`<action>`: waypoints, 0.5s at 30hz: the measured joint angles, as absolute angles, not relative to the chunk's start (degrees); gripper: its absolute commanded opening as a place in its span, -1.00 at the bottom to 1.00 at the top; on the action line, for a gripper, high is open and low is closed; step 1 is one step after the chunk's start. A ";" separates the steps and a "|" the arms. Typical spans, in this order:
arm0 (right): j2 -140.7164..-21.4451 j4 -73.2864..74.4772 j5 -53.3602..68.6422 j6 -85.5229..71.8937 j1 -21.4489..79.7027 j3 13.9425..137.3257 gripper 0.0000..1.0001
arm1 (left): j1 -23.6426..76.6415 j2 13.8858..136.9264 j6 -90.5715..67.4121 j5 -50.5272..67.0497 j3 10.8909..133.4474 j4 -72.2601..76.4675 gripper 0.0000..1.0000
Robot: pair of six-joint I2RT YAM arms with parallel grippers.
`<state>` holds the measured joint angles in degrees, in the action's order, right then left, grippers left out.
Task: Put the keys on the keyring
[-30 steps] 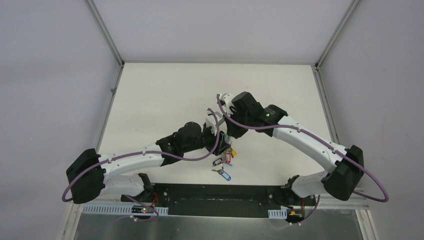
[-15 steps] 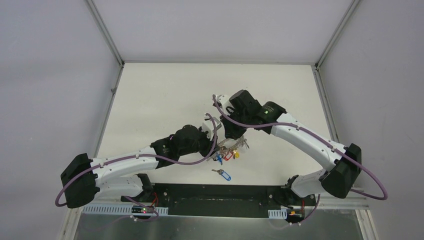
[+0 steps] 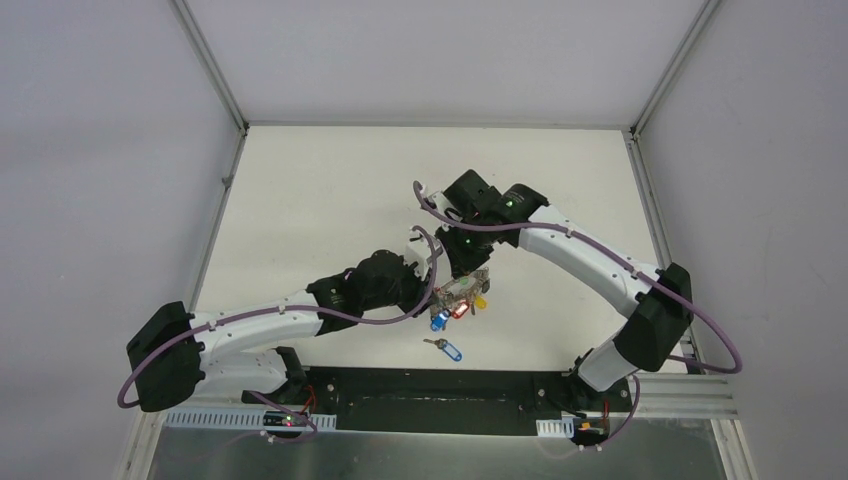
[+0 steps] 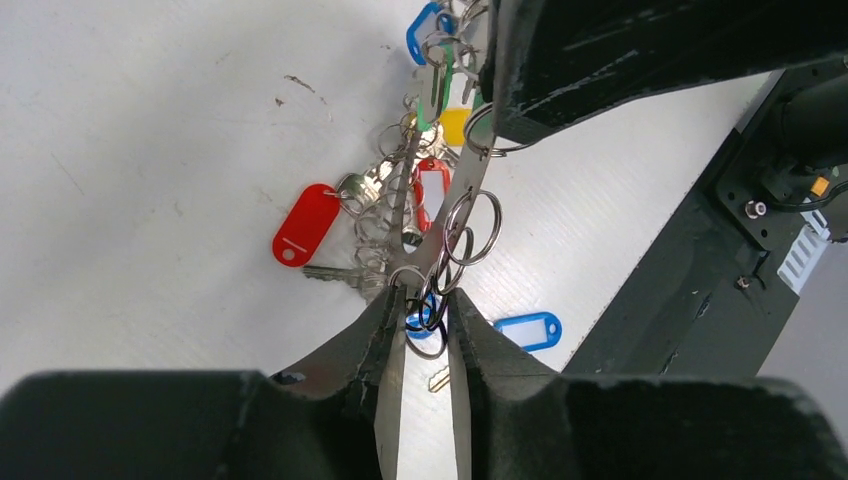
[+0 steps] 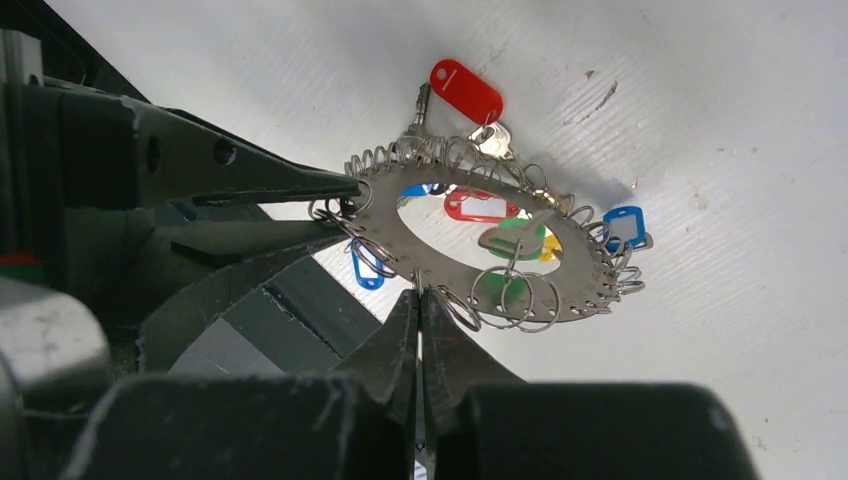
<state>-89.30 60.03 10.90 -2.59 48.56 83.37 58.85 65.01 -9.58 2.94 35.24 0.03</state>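
The grey keyring (image 5: 440, 262), its rim edged with wire loops and coloured tags, is held steeply tilted above the table between both grippers; it also shows in the top view (image 3: 461, 293). My right gripper (image 5: 418, 293) is shut on its near rim. My left gripper (image 4: 425, 297) is shut on the loops at the ring's left end, the ring (image 4: 462, 190) edge-on ahead of it. A red-tagged key (image 5: 465, 90) hangs at the ring's far side; I cannot tell how it is attached. A blue-tagged key (image 3: 447, 349) lies loose on the table below, also in the left wrist view (image 4: 527, 330).
Green (image 5: 520, 240), yellow (image 4: 455, 125) and other blue (image 5: 625, 225) and red (image 4: 432, 190) tags hang from the ring. The black base rail (image 3: 430, 385) runs along the table's near edge, close in front of the loose blue key.
The right arm has swung left, its gripper still at the ring's rim. The ring has turned from hanging to lying flatter between both grippers. The loose blue-tagged key has not moved.
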 measured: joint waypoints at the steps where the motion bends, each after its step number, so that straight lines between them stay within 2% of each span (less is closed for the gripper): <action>1: -89.58 60.36 10.90 -2.85 48.56 83.55 -1.00 | 58.85 65.06 -9.67 3.01 35.24 -0.16 -0.63; 15: -95.50 67.92 10.68 -5.08 48.31 90.26 -1.00 | 58.96 65.39 -6.59 3.75 35.53 0.03 -0.68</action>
